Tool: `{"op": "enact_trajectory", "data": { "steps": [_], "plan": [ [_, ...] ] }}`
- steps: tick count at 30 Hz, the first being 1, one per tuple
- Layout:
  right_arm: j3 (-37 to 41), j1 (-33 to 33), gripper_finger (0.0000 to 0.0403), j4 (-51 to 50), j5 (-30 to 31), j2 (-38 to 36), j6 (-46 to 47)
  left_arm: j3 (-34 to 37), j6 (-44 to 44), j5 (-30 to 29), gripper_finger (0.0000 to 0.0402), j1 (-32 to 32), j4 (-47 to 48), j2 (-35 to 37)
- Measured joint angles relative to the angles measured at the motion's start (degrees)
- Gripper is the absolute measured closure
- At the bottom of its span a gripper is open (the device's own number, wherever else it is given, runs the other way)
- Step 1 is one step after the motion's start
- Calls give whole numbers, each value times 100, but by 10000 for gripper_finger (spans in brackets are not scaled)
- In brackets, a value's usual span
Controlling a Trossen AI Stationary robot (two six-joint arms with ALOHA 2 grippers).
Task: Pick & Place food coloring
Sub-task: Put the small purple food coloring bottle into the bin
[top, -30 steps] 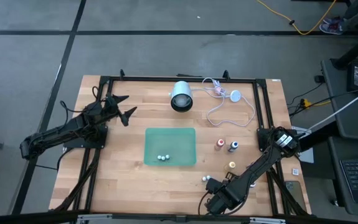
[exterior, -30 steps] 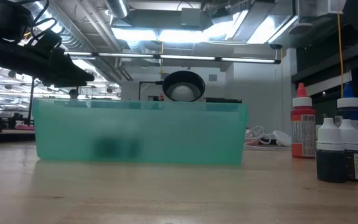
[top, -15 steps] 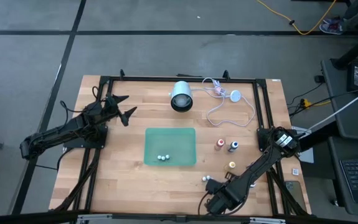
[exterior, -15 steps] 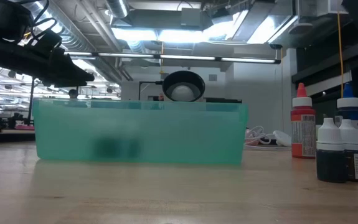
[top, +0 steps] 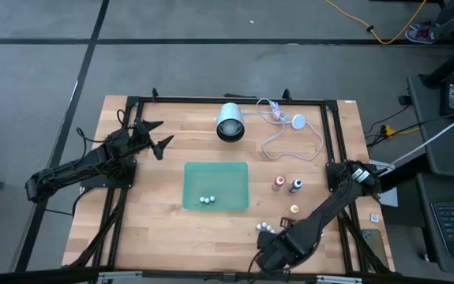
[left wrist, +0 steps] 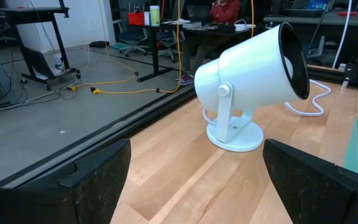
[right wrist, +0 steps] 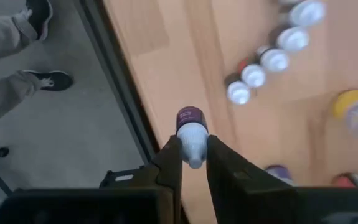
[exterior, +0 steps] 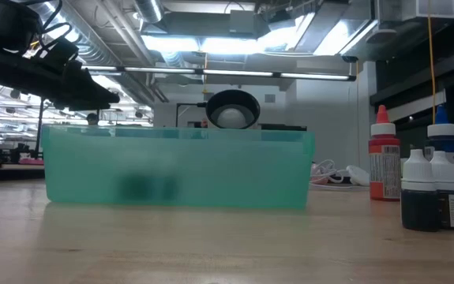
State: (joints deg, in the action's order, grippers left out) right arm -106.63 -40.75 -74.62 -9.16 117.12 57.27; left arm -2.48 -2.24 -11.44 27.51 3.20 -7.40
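I have the right gripper [right wrist: 193, 163] pinched on a tiny purple-labelled, pale-capped food colouring bottle [right wrist: 191, 134], raised near the table's front edge to carry | translucent green tray [top: 215, 186] looks like the destination | left gripper [top: 157, 136] spread wide, parked aside

bottles [top: 287, 185] right of bin [top: 215, 185] — lamp [top: 230, 123] behind

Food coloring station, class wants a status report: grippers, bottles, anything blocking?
Right gripper shut on a small bottle, near the table's front edge. Left gripper open, parked back left. Other bottles standing right of the green bin. Nothing blocking.
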Motion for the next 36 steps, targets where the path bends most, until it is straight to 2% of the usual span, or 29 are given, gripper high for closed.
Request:
{"op": "enact_trajectory", "data": {
  "steps": [6, 14, 28, 36],
  "plan": [
    [-598, 479, 343, -652, 128, -2, -749, -2, 0, -1, 41, 2, 0, 0],
    [-830, 1242, 344, -943, 171, -2, -1622, -1, 0, 0, 41, 0, 0, 0],
    [-883, 2389, 344, -705, 357, 202, -2927, -2, 0, -2, 41, 0, 0, 0],
    [-1769, 2812, 344, -603, 368, 868, -3599, 0, 0, 0, 41, 1, 0, 1]
  ]
}}
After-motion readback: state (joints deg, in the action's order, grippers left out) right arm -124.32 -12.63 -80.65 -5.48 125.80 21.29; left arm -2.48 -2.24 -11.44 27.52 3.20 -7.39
